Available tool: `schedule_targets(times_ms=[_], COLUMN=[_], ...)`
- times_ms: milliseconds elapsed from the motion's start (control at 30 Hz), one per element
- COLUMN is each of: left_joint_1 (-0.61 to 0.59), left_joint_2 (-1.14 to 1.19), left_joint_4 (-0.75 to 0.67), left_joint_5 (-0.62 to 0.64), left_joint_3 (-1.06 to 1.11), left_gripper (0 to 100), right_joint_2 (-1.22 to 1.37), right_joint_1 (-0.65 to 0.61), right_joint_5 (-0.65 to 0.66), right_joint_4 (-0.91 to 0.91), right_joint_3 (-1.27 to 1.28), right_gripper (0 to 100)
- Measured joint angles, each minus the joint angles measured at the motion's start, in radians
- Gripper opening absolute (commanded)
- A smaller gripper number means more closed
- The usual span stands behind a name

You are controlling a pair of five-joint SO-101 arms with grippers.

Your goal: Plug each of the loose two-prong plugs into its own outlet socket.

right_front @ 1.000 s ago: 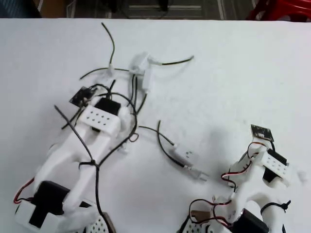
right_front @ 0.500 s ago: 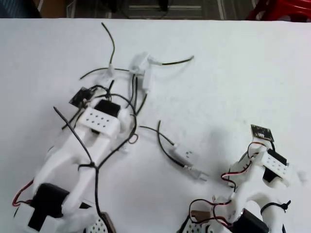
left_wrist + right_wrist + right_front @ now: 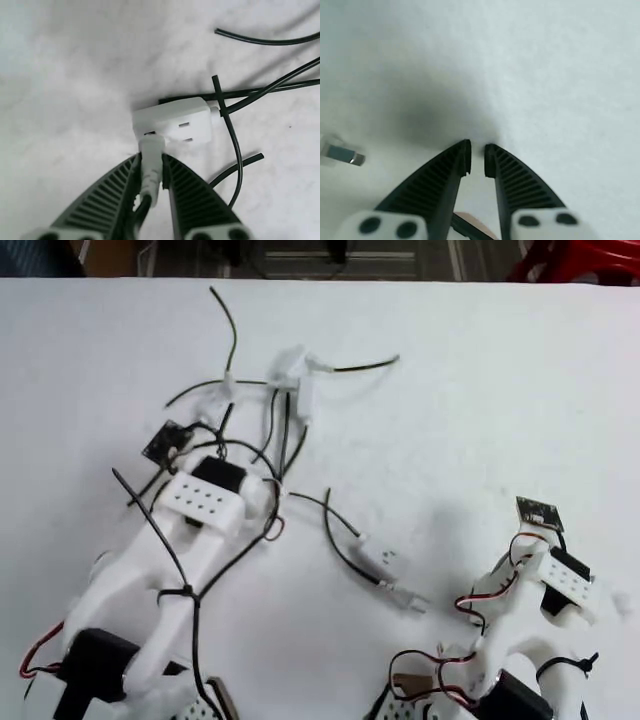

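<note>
On the white desk (image 3: 500,390), my left hand (image 3: 150,162) was clamped on a white plug (image 3: 151,149), whose nose met the outlet socket (image 3: 175,120) just ahead. My right hand (image 3: 476,155) rested nearly closed and empty, with a loose plug (image 3: 342,154) lying nearby.

We are looking at a matt, faintly grainy white table (image 3: 480,390). The outlet socket (image 3: 172,122) is showing smooth white plastic with a slight sheen, and so is the plug (image 3: 150,145) in the left gripper (image 3: 150,160), whose dark fingers (image 3: 195,200) are showing ribbed matt plastic. We are seeing smooth black sheathing on the cords (image 3: 232,140) and bright bare metal on a prong (image 3: 342,153).
</note>
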Motion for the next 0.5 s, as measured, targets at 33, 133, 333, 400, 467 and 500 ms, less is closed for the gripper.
schedule_targets(times_ms=[33, 133, 333, 400, 467, 500], left_joint_1=[0.0, 0.0, 0.0, 0.0, 0.0, 0.006], left_joint_2=[0.0, 0.0, 0.0, 0.0, 0.0, 0.0], left_joint_4=[0.0, 0.0, 0.006, 0.006, 0.006, 0.008], left_joint_5=[0.0, 0.0, 0.0, 0.0, 0.0, 0.0], left_joint_3=[0.0, 0.0, 0.0, 0.0, 0.0, 0.0], left_gripper=[3, 3, 3, 3, 3, 3], right_joint_2=[0.0, 0.0, 0.0, 0.0, 0.0, 0.0], right_joint_1=[0.0, 0.0, 0.0, 0.0, 0.0, 0.0], right_joint_5=[0.0, 0.0, 0.0, 0.0, 0.0, 0.0], right_joint_4=[0.0, 0.0, 0.0, 0.0, 0.0, 0.0], right_joint_3=[0.0, 0.0, 0.0, 0.0, 0.0, 0.0], right_gripper=[7.0, 7.0, 7.0, 7.0, 7.0, 7.0])
